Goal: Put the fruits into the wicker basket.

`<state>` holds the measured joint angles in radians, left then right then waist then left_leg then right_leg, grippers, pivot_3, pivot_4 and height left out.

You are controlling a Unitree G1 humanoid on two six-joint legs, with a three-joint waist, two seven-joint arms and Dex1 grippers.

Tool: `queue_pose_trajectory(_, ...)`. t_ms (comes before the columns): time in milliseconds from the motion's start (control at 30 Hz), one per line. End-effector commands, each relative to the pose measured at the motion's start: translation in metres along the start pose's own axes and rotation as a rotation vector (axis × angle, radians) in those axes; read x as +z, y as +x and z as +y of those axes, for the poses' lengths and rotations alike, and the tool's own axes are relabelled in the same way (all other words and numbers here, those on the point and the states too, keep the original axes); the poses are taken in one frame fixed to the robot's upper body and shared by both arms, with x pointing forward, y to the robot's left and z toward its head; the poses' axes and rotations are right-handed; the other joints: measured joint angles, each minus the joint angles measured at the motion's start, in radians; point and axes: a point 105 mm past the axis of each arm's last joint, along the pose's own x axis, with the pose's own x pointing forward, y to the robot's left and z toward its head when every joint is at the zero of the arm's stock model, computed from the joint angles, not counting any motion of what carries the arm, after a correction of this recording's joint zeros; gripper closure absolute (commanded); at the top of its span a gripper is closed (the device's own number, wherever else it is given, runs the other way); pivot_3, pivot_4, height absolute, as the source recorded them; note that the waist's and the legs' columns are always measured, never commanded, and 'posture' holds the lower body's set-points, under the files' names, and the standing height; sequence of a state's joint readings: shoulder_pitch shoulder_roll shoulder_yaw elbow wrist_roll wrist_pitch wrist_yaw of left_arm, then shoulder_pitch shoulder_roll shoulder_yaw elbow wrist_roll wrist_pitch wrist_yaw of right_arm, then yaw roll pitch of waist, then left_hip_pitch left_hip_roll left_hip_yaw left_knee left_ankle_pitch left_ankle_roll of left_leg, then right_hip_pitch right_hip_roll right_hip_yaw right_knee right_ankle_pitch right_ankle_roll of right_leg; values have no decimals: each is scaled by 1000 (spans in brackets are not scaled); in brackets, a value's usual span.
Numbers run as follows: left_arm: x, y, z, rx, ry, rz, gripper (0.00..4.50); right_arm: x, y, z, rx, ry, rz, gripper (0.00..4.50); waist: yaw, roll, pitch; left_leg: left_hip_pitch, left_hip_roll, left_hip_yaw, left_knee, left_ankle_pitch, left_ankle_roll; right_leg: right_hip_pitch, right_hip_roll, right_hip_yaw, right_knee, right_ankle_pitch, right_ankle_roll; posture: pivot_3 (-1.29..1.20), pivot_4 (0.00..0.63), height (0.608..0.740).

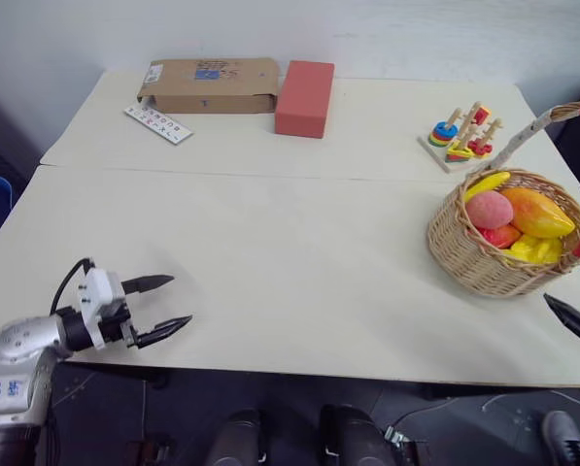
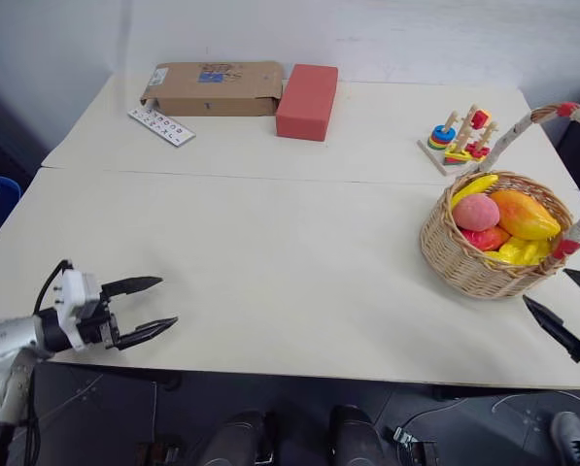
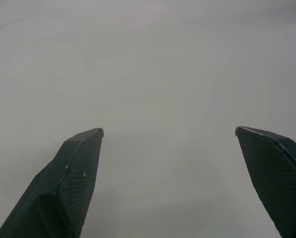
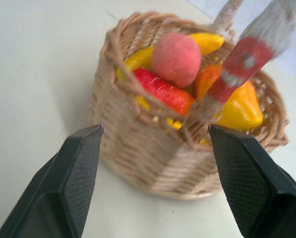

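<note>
The wicker basket (image 1: pixel 472 260) stands near the table's right edge, its cloth-wrapped handle (image 2: pixel 511 136) arching over it. Inside lie several fruits: a pink peach (image 1: pixel 489 209) on top, an orange-yellow fruit (image 1: pixel 539 214), a yellow one (image 1: pixel 487 183) at the back rim and a red one (image 4: pixel 162 91). My right gripper (image 2: pixel 545 285) is open and empty just in front of the basket, pointing at its wall (image 4: pixel 152 153). My left gripper (image 1: pixel 181 300) hangs open and empty over the bare tabletop (image 3: pixel 152 74) at the near left.
At the back of the table sit a brown cardboard box (image 1: pixel 210 84), a red block (image 1: pixel 304 98) and a strip of letter tiles (image 1: pixel 158 124). A colourful ring-stacking toy (image 1: pixel 461 134) stands behind the basket. A seam (image 1: pixel 270 175) crosses the table.
</note>
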<state>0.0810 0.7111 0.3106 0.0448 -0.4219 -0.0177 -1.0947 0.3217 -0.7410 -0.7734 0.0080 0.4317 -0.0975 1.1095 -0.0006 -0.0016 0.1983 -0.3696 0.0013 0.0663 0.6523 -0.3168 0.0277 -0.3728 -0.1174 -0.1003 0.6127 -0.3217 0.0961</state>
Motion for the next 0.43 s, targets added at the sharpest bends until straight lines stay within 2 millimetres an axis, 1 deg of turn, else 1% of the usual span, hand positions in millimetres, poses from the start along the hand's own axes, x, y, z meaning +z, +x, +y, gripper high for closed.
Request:
queue_pose_trajectory(33,6,-8,-11,36,70,-9,0,-3,9,42,213,85,-20,67,0,0,0,0,1,0,-1,0,-1,-1,0,0,0,0,0,0,150,740)
queue_pose_trajectory(100,4,-10,-18,60,72,-8,0,2,23,83,382,106,-66,26,-1,0,0,0,2,-1,-2,0,-2,-2,0,0,0,-1,-2,0,150,740)
queue_pose_trajectory(133,4,-10,-20,72,77,-5,0,4,28,99,452,113,-82,26,-2,0,0,0,2,-1,-2,0,-3,-2,0,-1,0,-1,-2,0,150,740)
queue_pose_trajectory(167,5,-10,-23,84,76,-10,0,8,37,112,496,100,-117,26,-3,0,0,0,3,-1,-2,0,-3,-2,1,-1,0,-1,-2,0,150,740)
queue_pose_trajectory(200,6,-10,-24,96,77,-13,0,12,46,121,520,99,-150,26,-3,0,0,0,3,-1,-2,0,-3,-2,1,-1,1,-1,-3,0,150,740)
queue_pose_trajectory(233,8,-9,-26,110,88,-18,0,17,62,128,542,70,-197,26,-5,0,0,1,3,-1,-1,0,-3,-2,1,-1,1,-1,-3,0,150,740)
queue_pose_trajectory(300,12,-7,-28,133,102,-20,0,24,84,134,561,45,-253,26,-7,0,0,1,3,0,1,0,-3,-1,1,-1,3,0,-4,0,150,740)
queue_pose_trajectory(367,14,-5,-28,145,109,-25,0,27,98,134,555,32,-280,26,-2,0,0,1,3,0,2,-1,-6,-2,0,-1,4,0,-4,0,150,740)
queue_pose_trajectory(433,17,-3,-29,153,113,-40,0,28,113,133,551,15,-299,26,3,0,0,0,3,-1,2,0,-4,-3,0,-2,5,0,-4,0,150,740)
